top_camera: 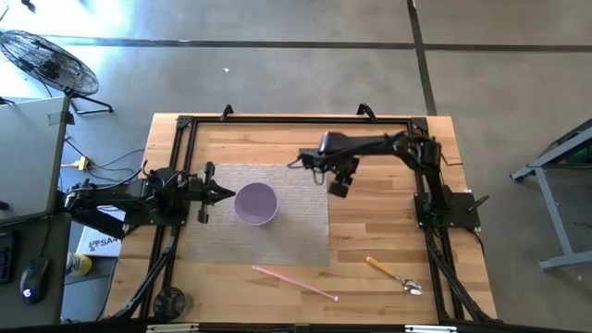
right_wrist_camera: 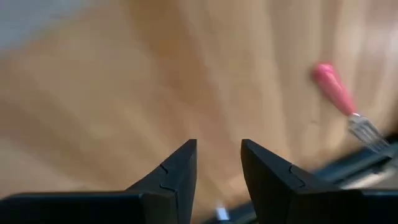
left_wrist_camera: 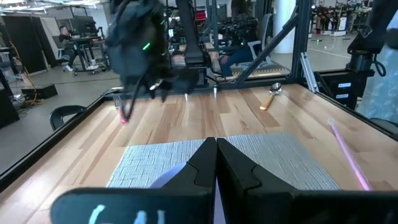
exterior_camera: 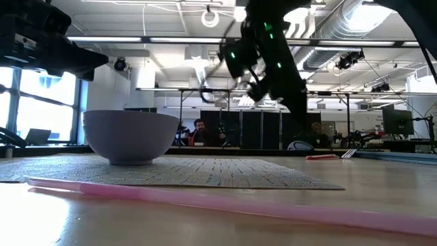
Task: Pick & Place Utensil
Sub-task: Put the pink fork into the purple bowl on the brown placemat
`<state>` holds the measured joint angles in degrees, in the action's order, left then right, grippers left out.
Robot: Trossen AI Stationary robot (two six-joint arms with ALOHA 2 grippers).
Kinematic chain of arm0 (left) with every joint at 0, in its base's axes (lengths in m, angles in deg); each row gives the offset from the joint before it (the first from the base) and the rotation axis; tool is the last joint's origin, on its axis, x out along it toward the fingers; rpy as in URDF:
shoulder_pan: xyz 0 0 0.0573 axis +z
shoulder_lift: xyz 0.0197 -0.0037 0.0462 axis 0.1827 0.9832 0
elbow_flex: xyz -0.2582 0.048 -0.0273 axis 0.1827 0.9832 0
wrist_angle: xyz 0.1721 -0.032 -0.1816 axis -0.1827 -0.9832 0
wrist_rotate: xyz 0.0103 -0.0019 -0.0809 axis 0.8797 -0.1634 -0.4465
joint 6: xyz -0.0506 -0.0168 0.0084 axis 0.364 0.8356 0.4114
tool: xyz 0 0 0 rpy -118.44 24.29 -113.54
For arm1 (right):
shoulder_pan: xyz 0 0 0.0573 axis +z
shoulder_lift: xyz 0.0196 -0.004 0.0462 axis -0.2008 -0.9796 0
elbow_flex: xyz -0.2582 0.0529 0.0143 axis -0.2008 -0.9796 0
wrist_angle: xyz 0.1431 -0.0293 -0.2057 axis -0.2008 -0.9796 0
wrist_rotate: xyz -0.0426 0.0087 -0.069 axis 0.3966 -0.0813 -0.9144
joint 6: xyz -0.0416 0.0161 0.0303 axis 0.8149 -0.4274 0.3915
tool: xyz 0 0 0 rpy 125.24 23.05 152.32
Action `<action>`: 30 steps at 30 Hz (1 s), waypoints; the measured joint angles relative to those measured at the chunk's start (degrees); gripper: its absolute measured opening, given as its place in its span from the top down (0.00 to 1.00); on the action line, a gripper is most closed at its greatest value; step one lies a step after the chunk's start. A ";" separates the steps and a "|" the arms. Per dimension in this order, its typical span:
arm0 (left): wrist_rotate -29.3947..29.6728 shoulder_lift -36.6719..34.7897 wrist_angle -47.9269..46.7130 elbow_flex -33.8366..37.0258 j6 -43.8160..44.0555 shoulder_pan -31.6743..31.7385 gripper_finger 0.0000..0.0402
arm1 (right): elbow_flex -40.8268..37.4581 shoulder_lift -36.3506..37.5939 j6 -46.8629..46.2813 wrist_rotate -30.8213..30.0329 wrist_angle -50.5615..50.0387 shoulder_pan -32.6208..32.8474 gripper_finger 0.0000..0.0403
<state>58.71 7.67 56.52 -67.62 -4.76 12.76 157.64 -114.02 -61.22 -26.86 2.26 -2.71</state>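
Note:
A fork with a pink handle [right_wrist_camera: 333, 91] lies flat on the wooden table near its far edge, also showing as the fork [left_wrist_camera: 124, 114] in the left wrist view. My right gripper [right_wrist_camera: 217, 167] is open and hovers above the bare wood beside it, touching nothing; in the high view the right gripper [top_camera: 338, 185] is off the mat's far right corner. A lavender bowl [top_camera: 256, 203] stands on a grey placemat [top_camera: 287, 231]. My left gripper [top_camera: 222, 193] is shut, just left of the bowl. A spoon with an orange handle [top_camera: 392, 275] lies near the right front.
A long pink straw-like stick [top_camera: 294, 282] lies on the wood in front of the mat. A black frame [top_camera: 296, 119] runs along the table's far and side edges. People sit at desks in the room beyond [exterior_camera: 199, 132].

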 joint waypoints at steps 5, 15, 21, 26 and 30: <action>0.02 0.01 0.00 0.01 0.00 -0.02 1.00 | -5.65 0.52 6.13 -7.76 0.72 -8.21 0.71; 0.02 -0.02 0.00 -0.01 0.00 0.00 1.00 | -13.68 0.52 32.27 -13.78 10.27 -20.72 0.71; 0.03 -0.02 0.00 0.01 0.00 -0.01 1.00 | -17.13 0.50 39.71 -16.01 16.59 -24.82 0.71; 0.04 -0.01 0.00 0.00 0.00 -0.02 1.00 | -19.55 0.50 47.22 -16.60 23.49 -26.83 0.71; 0.04 -0.01 0.00 0.01 0.00 0.00 1.00 | -20.43 0.56 49.18 -15.23 27.44 -27.97 0.71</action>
<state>58.75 7.66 56.52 -67.61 -4.76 12.76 137.21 -113.46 -12.04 -42.09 29.69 -30.68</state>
